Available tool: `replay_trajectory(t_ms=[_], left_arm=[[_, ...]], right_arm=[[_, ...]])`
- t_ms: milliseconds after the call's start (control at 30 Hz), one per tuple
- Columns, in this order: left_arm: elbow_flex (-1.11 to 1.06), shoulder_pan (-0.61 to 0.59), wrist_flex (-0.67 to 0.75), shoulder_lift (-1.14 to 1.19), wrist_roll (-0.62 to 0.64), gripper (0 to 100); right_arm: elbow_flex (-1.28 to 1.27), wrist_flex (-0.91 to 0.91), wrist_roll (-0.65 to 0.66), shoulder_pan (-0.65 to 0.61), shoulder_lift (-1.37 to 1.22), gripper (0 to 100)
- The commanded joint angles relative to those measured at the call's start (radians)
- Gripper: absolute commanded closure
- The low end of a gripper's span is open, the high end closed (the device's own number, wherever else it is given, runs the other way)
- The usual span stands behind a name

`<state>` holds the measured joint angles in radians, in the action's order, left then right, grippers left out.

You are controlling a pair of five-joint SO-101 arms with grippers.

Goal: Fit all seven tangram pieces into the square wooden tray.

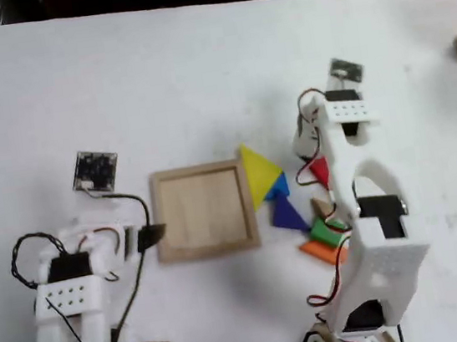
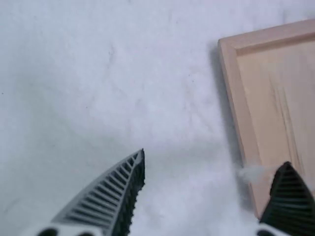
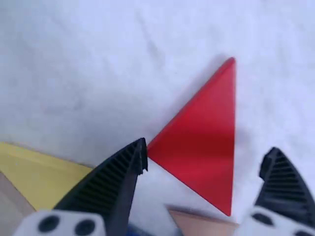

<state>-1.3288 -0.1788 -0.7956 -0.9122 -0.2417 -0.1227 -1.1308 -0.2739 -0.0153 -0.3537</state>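
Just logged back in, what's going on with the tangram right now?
The wooden tray is empty. The pieces lie clustered on the table beside it. The right gripper hangs open over the red triangle without gripping it. The left gripper is open at the tray's rim on the side away from the pieces, holding nothing.

High view: looking down on the whole table (image 1: pixel 199 74) from afar. Left wrist view: facing down, close over the left rim of the tray (image 2: pixel 231 98). Right wrist view: facing down, close over the red triangle (image 3: pixel 206 132). Both spots are falling inside the high view.
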Motion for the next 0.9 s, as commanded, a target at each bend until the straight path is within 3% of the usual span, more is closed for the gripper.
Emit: replay_trajectory(t_ms=[0,500,700,867], left_arm=[[0.008,0.007,0.009,-0.005,-0.009,61],[0.008,0.007,0.009,-0.005,-0.009,61],[0.008,0.007,0.009,-0.005,-0.009,61],[0.008,0.007,0.009,-0.005,-0.009,61]], right_arm=[[0.092,-0.082,0.040,-0.033,-0.021,60.9],[0.104,-0.090,0.123,0.012,-0.051,61.8],[0.107,-0.088,0.123,0.001,-0.059,72.5],[0.150,-0.122,0.124,0.007,-0.102,70.4]])
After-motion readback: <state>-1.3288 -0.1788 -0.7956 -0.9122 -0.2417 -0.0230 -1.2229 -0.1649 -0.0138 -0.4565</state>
